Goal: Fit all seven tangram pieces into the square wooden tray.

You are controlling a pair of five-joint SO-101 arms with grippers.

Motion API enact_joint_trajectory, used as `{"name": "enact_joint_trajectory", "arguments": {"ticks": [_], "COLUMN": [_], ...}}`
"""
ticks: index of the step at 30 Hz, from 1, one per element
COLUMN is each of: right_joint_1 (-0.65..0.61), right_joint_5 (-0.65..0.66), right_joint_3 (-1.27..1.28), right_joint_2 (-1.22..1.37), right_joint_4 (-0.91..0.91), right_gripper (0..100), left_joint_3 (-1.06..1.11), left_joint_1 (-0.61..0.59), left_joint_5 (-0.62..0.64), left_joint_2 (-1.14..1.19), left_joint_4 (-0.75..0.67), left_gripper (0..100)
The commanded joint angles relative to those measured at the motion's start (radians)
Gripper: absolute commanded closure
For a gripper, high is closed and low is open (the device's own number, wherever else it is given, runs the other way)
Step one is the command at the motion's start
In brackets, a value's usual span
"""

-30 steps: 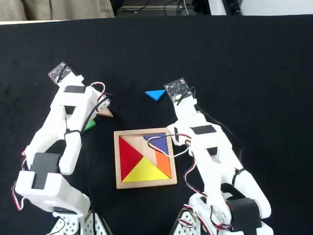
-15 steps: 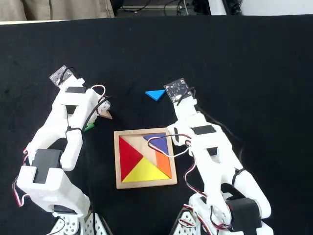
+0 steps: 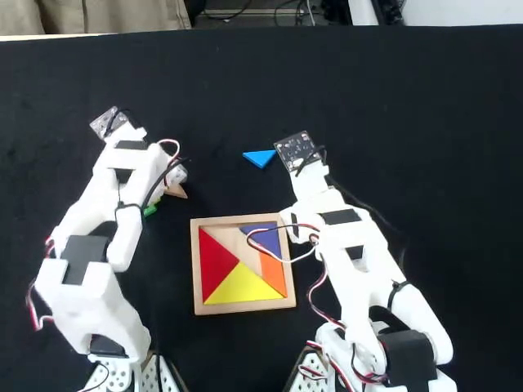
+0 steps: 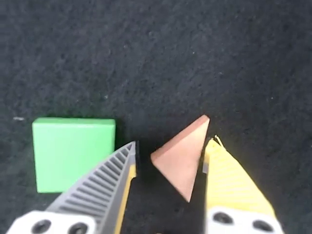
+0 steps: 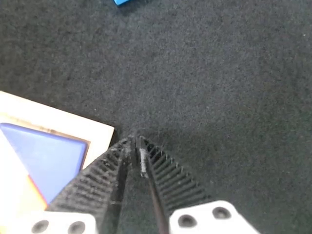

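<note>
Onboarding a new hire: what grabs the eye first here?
The wooden tray at table centre, partly filled with red, yellow, orange and blue pieces. The open left end effector straddles a tan triangle, a green square beside it; a light blue triangle lies loose beyond the tray.

Soft, even light fell from above on the black cloth [image 3: 425, 122], which showed almost no cast shadows in the high view, while the white shells of the left arm [image 3: 114, 204] and right arm [image 3: 351, 245] came out very bright (nearly blown out on their upper faces). In the left wrist view the green square [image 4: 73, 153] glowed vividly, and a dark shadow pooled beside the pink triangle [image 4: 181, 153]. In the right wrist view a faint shadow lay beneath the right gripper [image 5: 135, 142].
</note>
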Motion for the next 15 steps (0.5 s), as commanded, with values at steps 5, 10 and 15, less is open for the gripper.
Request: {"name": "enact_joint_trajectory", "arguments": {"ticks": [5,10,15], "right_joint_1": [0.008,0.008,0.008], "right_joint_5": [0.002,0.002,0.002], "right_joint_3": [-0.004,-0.004,-0.004], "right_joint_2": [-0.002,-0.002,-0.002], "right_joint_4": [-0.015,-0.015,-0.015], "right_gripper": [98.7,98.7,98.7], "left_joint_3": [-0.343,-0.363,-0.38], "left_joint_1": [0.038,0.084,0.105], "left_joint_5": [-0.011,-0.012,-0.014], "left_joint_2": [0.164,0.192,0.192], "left_joint_4": [0.19,0.195,0.255], "left_gripper": [78,78,91]}}
